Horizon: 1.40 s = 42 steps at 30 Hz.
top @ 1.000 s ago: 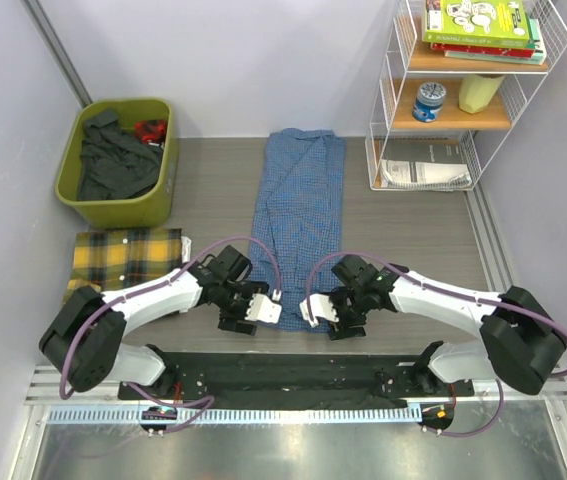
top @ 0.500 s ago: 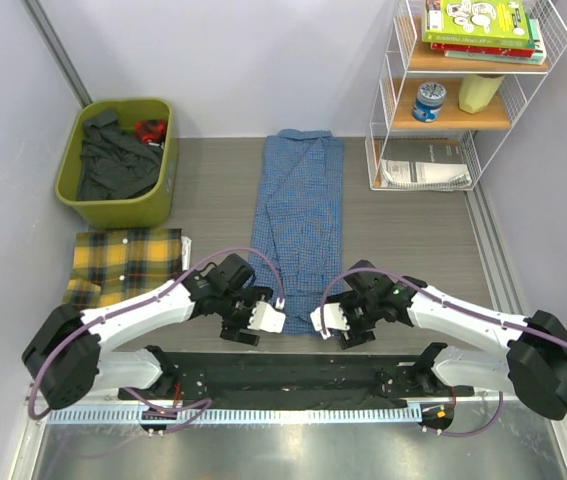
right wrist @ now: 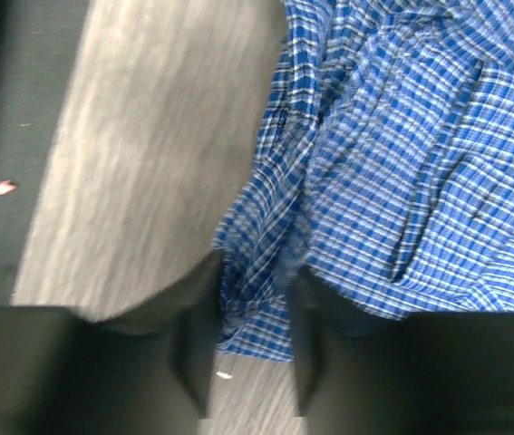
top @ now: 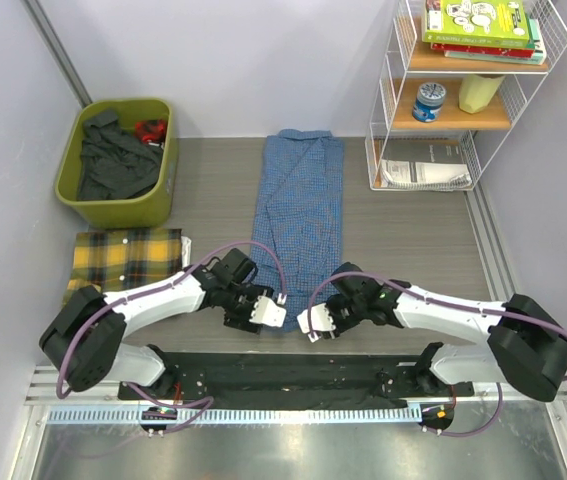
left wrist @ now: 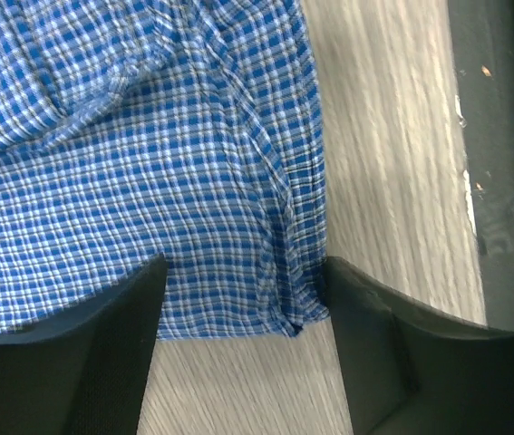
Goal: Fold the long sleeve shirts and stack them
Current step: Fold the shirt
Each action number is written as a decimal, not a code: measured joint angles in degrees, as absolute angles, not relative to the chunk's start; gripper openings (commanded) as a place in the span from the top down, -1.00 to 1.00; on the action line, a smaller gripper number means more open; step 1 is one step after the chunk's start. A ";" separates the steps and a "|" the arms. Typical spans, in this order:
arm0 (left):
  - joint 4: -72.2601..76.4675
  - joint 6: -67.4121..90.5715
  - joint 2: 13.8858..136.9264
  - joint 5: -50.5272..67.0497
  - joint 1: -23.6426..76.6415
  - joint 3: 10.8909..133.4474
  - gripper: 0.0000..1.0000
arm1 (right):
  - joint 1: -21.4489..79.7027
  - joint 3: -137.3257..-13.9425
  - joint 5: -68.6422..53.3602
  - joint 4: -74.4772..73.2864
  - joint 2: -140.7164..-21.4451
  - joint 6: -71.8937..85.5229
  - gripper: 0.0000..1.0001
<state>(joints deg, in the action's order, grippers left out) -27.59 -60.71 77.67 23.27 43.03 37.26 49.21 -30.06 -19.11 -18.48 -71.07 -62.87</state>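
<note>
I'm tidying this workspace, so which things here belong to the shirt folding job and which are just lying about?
Job: blue checked shirt, yellow plaid shirt.
Lying about: green bin, dark clothes, wire shelf, books, tin, papers.

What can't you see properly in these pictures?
- Top view: near hem of the blue checked cloth shirt, hidden under the left arm and right arm.
- Top view: near edge of the yellow plaid cloth shirt, under the left arm.
- Top view: small red thing in the green plastic bin, too small.
- Right wrist view: blur hides whether the right gripper is pinching the shirt.
</note>
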 measured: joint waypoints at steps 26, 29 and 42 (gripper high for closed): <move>-35.53 -48.64 63.37 25.54 49.63 36.99 1.00 | 56.29 -29.36 -12.99 -31.35 -49.56 -51.83 0.97; -35.46 -48.12 64.14 25.56 47.97 38.44 1.00 | 53.82 -31.05 -12.97 -31.64 -50.26 -51.29 0.97; -33.98 -47.97 70.48 25.78 40.23 46.52 1.00 | 39.79 -39.88 -16.80 -31.29 -59.61 -56.18 0.98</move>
